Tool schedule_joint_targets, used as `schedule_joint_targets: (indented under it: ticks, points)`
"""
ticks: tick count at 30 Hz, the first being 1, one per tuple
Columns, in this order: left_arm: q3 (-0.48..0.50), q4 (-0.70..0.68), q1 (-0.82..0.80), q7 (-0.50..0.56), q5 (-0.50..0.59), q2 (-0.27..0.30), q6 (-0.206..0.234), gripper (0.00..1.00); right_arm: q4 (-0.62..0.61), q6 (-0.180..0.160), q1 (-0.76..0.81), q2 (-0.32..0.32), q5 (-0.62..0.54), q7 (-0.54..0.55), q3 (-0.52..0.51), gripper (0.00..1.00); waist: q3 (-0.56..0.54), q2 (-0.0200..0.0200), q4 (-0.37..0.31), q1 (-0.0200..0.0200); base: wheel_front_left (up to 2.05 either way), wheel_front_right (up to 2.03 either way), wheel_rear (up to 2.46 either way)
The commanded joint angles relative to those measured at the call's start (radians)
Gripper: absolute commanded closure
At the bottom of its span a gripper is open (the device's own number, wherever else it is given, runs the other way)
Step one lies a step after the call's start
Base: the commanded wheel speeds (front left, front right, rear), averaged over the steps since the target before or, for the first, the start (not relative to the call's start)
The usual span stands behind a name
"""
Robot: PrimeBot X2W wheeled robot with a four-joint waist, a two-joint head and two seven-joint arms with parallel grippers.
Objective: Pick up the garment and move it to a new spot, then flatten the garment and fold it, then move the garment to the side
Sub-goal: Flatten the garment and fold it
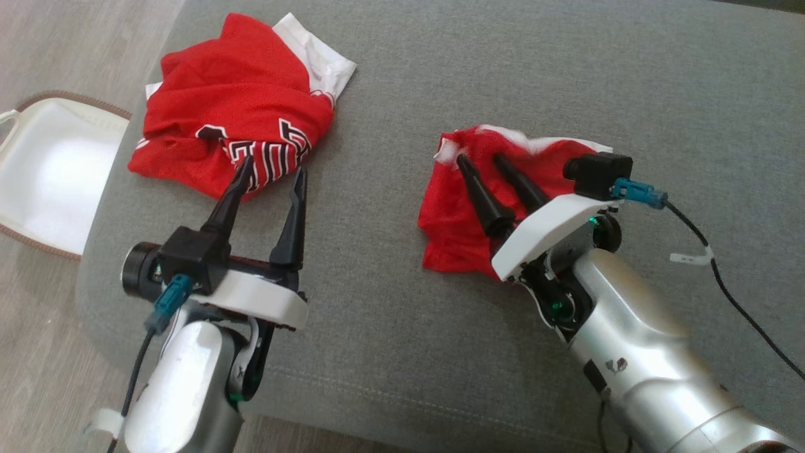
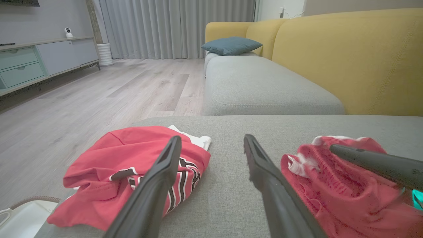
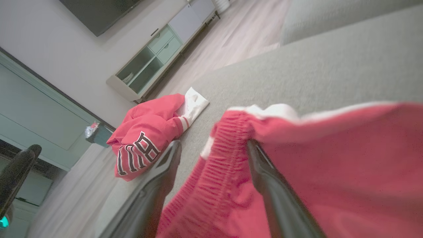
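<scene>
Sofa: grey upholstered seats [image 2: 271, 89], mustard-yellow backrest [image 2: 347, 56], one blue-grey cushion [image 2: 231, 45]. Floor [image 2: 99, 92]: pale wood planks, with full-length grey curtains [image 2: 178, 28] beyond. Low sideboard [image 2: 39, 59] with pale green drawers; dark screen [image 3: 99, 13] on a white wall.

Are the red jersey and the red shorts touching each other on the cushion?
Apart. The head view shows a bare strip of grey cushion between the jersey and the shorts; the left wrist view shows the same gap.

Head camera looks down on grey cushion [image 1: 440, 75]; both wrist cameras low, close, sharing red shorts [image 2: 347, 198].
</scene>
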Motion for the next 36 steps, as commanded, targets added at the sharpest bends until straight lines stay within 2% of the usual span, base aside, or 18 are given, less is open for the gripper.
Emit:
schedule_joint_targets:
  ticks: [1,6,9,14,19,26,36]
  points:
    - [0.045,-0.029,-0.012,-0.008,0.008,0.011,-0.004,0.0,-0.033,0.007,-0.014,0.019,-0.032,-0.032,0.013,0.0,-0.002,0.0,-0.005,0.0,0.0,0.0,0.0]
    - [0.059,-0.031,-0.001,-0.008,0.013,0.012,-0.003,0.0,-0.051,0.007,0.006,-0.001,-0.242,-0.149,-0.025,0.0,-0.007,0.0,-0.025,0.0,0.0,0.0,0.0]
    - [0.069,-0.033,0.007,-0.008,0.015,0.015,-0.003,0.0,-0.109,0.007,0.051,-0.028,-0.358,-0.178,-0.111,0.0,-0.011,0.0,-0.039,0.0,0.0,0.0,0.0]
    - [0.09,-0.04,0.025,-0.008,0.015,0.025,0.002,0.0,-0.28,0.007,0.195,-0.059,-0.535,-0.181,-0.311,0.0,-0.024,0.0,-0.066,0.0,0.0,0.0,0.0]
    - [0.11,-0.044,0.049,-0.008,0.011,0.038,0.01,0.0,-0.512,0.007,0.371,-0.041,-0.66,-0.112,-0.484,0.0,-0.039,0.0,-0.09,0.0,0.0,0.0,0.0]
    - [0.115,-0.042,0.082,-0.007,0.011,0.057,0.016,0.0,-0.748,0.007,0.565,0.005,-0.712,-0.006,-0.609,0.0,-0.07,0.0,-0.115,0.0,0.0,0.0,0.0]
    - [0.082,-0.052,0.141,0.029,0.022,0.077,0.018,0.0,-0.863,0.007,0.71,0.018,-0.7,0.057,-0.644,0.0,-0.147,0.0,-0.13,0.0,0.0,0.0,0.0]
